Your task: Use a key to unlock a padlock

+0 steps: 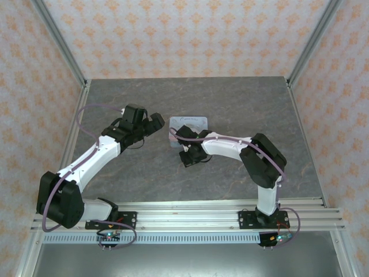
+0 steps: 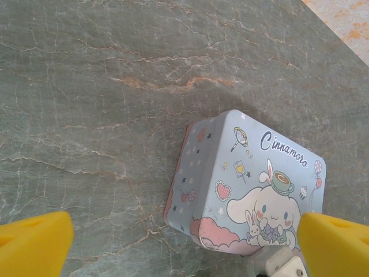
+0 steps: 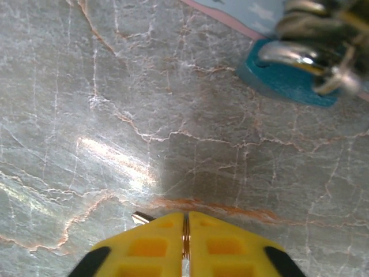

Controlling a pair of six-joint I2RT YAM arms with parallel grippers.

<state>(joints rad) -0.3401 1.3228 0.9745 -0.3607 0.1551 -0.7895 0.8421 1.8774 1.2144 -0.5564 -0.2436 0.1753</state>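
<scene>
Top camera: the pale-blue cartoon tin [image 1: 190, 123] sits about mid-counter [image 1: 242, 104], a bit toward the far edge. Both arms reach in at it, left arm from the near-left corner, right arm from the near-right. Left pincer [image 1: 154, 122] is just left of the tin and spread wide. On the left wrist cam its yellow fingertips [image 2: 34, 245] sit in the two bottom corners of the view, well apart, with the tin ahead between them, untouched. The tin lies lid up, rabbit print and one side wall visible. A small pale grey part [image 2: 279, 265] shows at the bottom edge of that view against the tin's near corner; I can't tell what it is. Right pincer [image 3: 185, 239] is on the near side of the tin, closed, its yellow pads pressed together on a thin metal sliver in the seam. A small silver tip pokes out at their left side. I read that as the key [image 3: 140, 218], but I can't make out teeth or head. It hangs over bare counter, apart from the padlock [image 3: 291, 81]. The padlock is at the upper right of the right wrist cam, with its blue body flat on the counter and a shiny shackle over it. It's blurred, so I can't tell whether it's latched. It lies right at the tin's pink bottom rim; touching or just beside, I can't tell.
</scene>
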